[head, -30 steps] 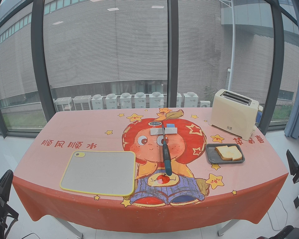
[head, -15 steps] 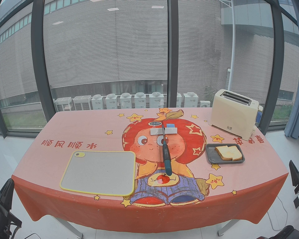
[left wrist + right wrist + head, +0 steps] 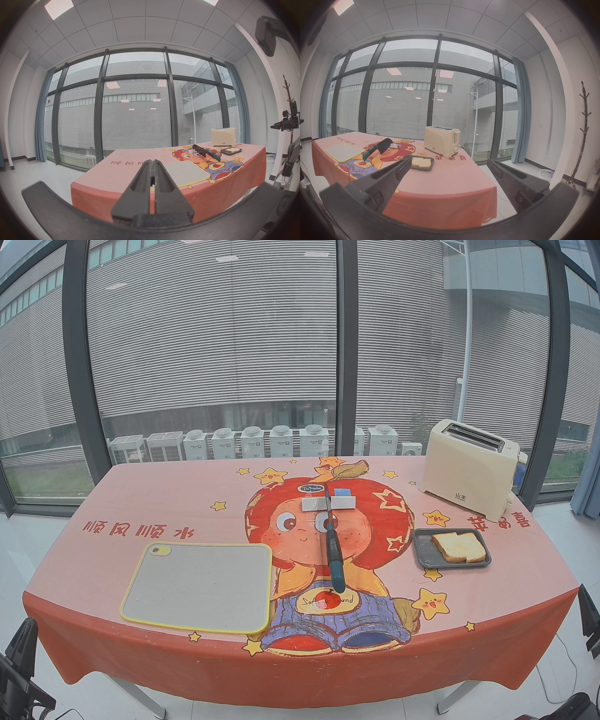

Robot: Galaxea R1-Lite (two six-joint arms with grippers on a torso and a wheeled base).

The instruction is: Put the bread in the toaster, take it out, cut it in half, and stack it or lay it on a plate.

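One slice of bread (image 3: pixel 460 547) lies in a small dark tray (image 3: pixel 425 557) on the table's right side. Just behind it stands the cream toaster (image 3: pixel 469 468), its slots empty. A knife (image 3: pixel 334 546) with a teal handle lies mid-table, its blade on a grey rest (image 3: pixel 342 503). A grey cutting board (image 3: pixel 200 585) with a yellow rim lies front left. My left gripper (image 3: pixel 152 162) is shut and empty, low beside the table's front-left corner. My right gripper (image 3: pixel 449 162) is open and empty, low off the front-right corner, with the bread (image 3: pixel 421 162) and toaster (image 3: pixel 441 141) ahead of it.
The table (image 3: pixel 144 502) carries an orange-pink cartoon cloth that hangs over its edges. Tall windows with dark frames rise right behind it. A bare strip of cloth runs along the back and left of the table.
Both grippers have sunk lower at the head view's bottom corners, away from the tabletop. Bread, knife, board and toaster have not moved.
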